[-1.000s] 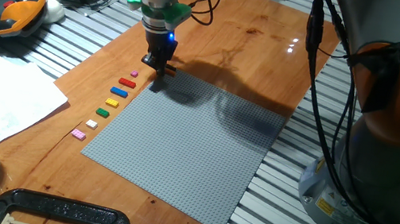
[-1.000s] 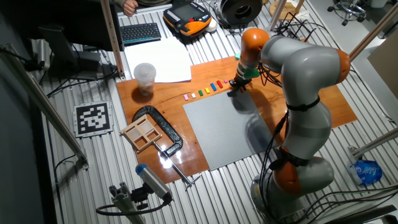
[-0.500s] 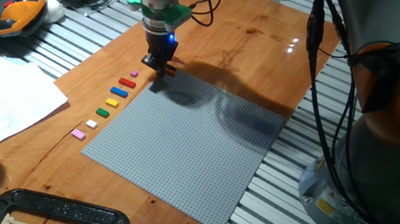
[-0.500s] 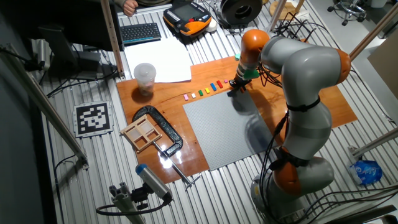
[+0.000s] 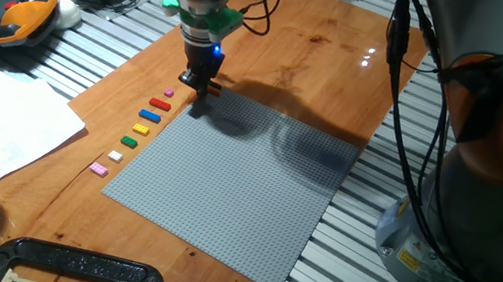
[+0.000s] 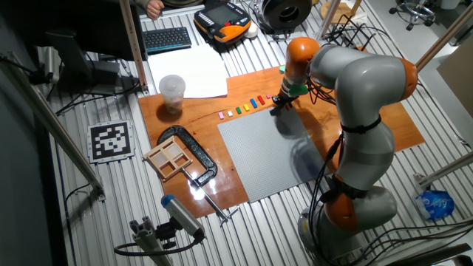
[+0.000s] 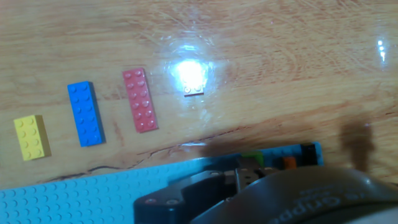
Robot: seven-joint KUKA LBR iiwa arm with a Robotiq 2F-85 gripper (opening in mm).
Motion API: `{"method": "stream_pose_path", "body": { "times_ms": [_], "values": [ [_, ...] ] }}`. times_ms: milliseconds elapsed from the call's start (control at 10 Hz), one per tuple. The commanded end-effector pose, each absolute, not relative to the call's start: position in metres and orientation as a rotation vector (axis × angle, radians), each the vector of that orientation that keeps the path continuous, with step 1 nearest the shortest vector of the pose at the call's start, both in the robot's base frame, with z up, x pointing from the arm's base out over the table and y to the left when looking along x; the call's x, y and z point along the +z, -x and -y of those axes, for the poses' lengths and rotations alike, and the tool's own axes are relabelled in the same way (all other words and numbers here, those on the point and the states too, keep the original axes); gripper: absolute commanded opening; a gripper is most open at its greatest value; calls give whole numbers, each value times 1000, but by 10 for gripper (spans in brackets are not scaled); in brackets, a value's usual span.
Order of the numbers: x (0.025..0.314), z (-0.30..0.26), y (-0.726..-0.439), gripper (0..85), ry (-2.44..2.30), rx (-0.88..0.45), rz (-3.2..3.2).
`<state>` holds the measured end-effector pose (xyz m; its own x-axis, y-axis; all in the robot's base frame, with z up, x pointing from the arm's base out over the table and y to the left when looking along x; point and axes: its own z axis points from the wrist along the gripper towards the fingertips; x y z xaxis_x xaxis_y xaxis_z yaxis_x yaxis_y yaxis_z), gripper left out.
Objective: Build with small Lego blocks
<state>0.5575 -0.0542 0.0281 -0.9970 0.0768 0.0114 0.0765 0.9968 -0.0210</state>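
In the hand view, going left to right across the wooden counter [image 7: 298, 74]: a yellow brick [image 7: 31, 137] at far left, a blue brick [image 7: 84, 114], a red brick [image 7: 140, 100], then a small pink brick [image 7: 194, 89] under the glare, above centre. The grey baseplate [image 7: 81, 193] fills the lower left. The gripper [image 5: 200, 92] sits low at the plate's upper-left corner; whether the jaws grasp anything, I cannot tell. Likely best: press straight down, studs aligned, without sideways drag.
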Motion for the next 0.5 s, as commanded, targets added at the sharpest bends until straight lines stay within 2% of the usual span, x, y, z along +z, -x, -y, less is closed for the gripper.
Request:
{"method": "stream_pose_path", "body": {
  "times_ms": [0,100,200,400],
  "values": [
    [29,53,-557,0,122,37,3127],
    [31,52,-558,0,136,37,3123],
    [35,51,-559,170,145,40,3113],
    [42,51,-562,170,150,48,3104]
  ]
}}
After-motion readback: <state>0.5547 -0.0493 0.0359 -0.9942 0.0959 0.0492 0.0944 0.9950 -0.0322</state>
